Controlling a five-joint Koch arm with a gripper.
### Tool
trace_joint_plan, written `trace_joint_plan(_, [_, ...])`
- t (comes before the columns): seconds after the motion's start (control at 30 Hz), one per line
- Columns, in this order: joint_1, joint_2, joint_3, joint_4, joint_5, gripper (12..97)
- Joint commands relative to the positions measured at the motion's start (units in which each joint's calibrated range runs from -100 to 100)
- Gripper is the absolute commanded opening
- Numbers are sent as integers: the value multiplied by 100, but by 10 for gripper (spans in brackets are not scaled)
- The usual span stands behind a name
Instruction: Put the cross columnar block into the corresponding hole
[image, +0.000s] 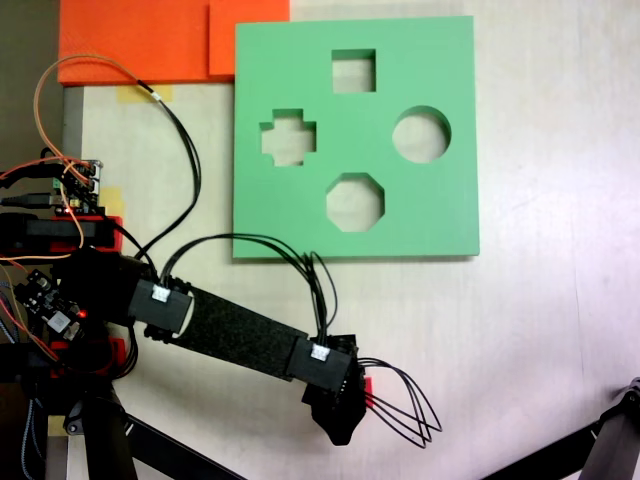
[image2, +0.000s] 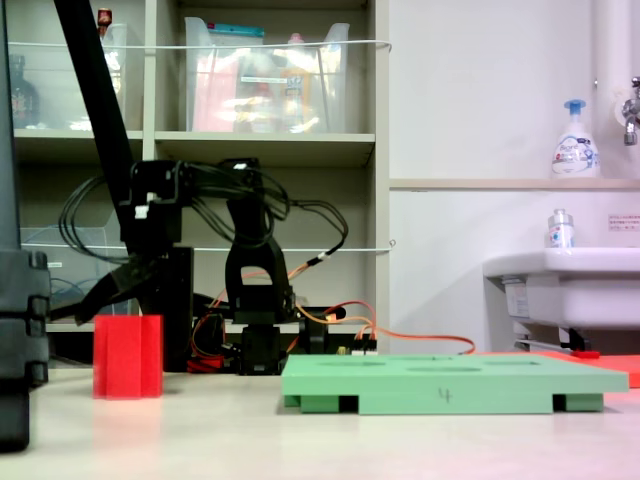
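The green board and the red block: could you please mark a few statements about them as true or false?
1. The board has four cutouts. True.
2. The red block already sits in the cross hole. False: it stands upright on the table, apart from the board, and the hole is empty.
3. In the side-on fixed view, the gripper hangs just above the block. True.
4. The board lies flat on the table. True.
5. The cross hole is the cutout nearest the board's right edge in the top-down fixed view. False: it is nearest the left edge; the round hole is at the right.
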Motion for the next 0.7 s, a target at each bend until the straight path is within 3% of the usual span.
trace_joint_plan(0.0, [-39, 57, 343, 170, -73, 740])
trace_joint_plan(0.17, [-54, 182, 313, 189, -112, 706])
trace_joint_plan(0.3, [-107, 127, 153, 170, -107, 473])
trace_joint_plan(0.37, [-117, 113, 84, 131, -103, 419])
trace_joint_plan(0.67, [-127, -223, -146, -523, -10, 381])
